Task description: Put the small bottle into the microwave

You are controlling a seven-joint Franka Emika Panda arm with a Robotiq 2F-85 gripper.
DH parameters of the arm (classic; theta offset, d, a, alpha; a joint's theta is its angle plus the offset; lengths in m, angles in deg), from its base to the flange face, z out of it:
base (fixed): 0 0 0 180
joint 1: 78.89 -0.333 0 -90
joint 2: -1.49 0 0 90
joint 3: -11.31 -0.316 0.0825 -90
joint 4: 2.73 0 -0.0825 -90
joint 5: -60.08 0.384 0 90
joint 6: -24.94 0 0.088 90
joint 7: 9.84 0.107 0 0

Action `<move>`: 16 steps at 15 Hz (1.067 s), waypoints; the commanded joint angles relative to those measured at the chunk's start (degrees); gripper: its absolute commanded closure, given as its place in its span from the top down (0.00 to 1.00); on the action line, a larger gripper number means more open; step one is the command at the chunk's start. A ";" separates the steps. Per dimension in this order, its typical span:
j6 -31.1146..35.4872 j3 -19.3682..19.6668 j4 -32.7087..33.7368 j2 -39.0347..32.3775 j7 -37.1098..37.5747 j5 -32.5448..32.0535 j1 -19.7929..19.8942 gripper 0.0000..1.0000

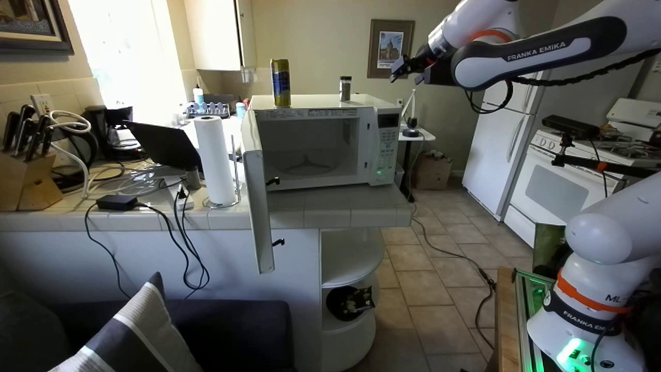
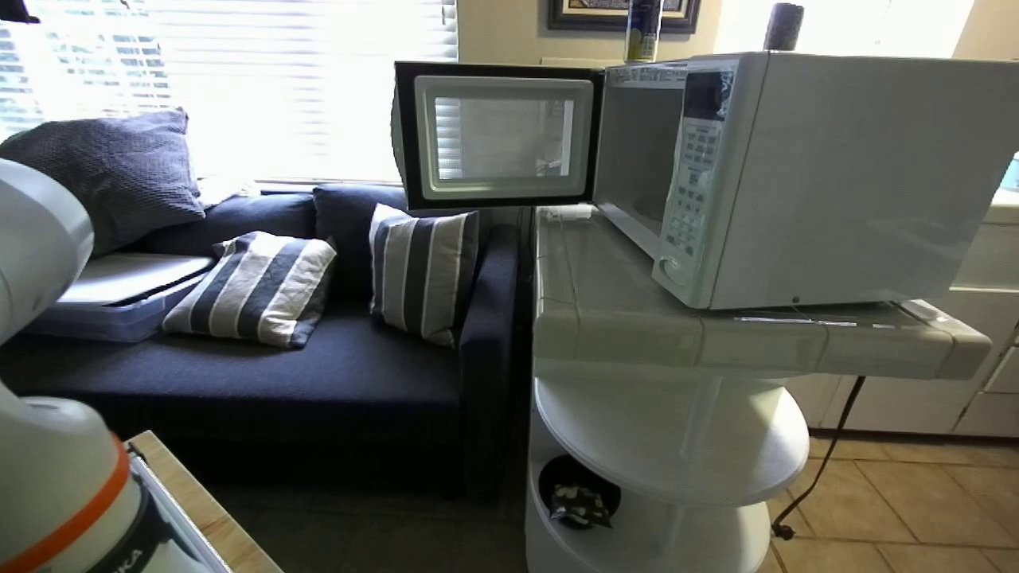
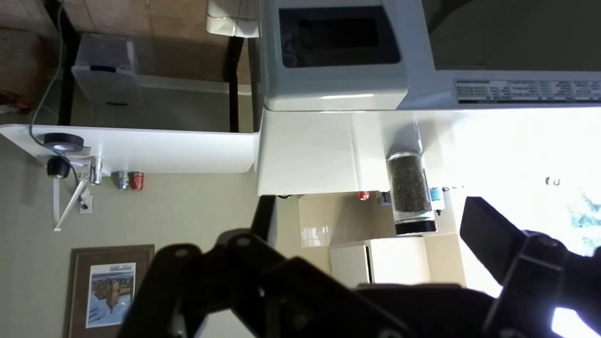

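The small bottle (image 1: 345, 89) is clear with dark contents and a black cap. It stands upright on top of the white microwave (image 1: 387, 147), towards the right. It also shows in an exterior view (image 2: 784, 26) and upside down in the wrist view (image 3: 408, 185). The microwave also shows in an exterior view (image 2: 860, 183) and in the wrist view (image 3: 305, 150). Its door (image 2: 422, 135) is swung wide open. My gripper (image 1: 408, 73) is in the air right of the bottle, slightly higher. In the wrist view its fingers (image 3: 375, 225) are wide apart and empty, with the bottle beyond them.
A tall blue-and-yellow can (image 1: 281, 82) stands on the microwave's top left of the bottle. The open door juts past the counter edge (image 1: 335, 217). A paper towel roll (image 1: 214, 161) and a dark screen (image 1: 162, 144) stand left of the door.
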 commanded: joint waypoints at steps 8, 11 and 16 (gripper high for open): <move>3.18 -5.61 11.66 -13.39 13.97 -9.14 4.27 1.00; 2.70 -9.43 17.70 -19.31 18.03 -13.42 7.13 1.00; 1.46 -12.44 27.62 -28.86 22.93 -22.96 9.57 1.00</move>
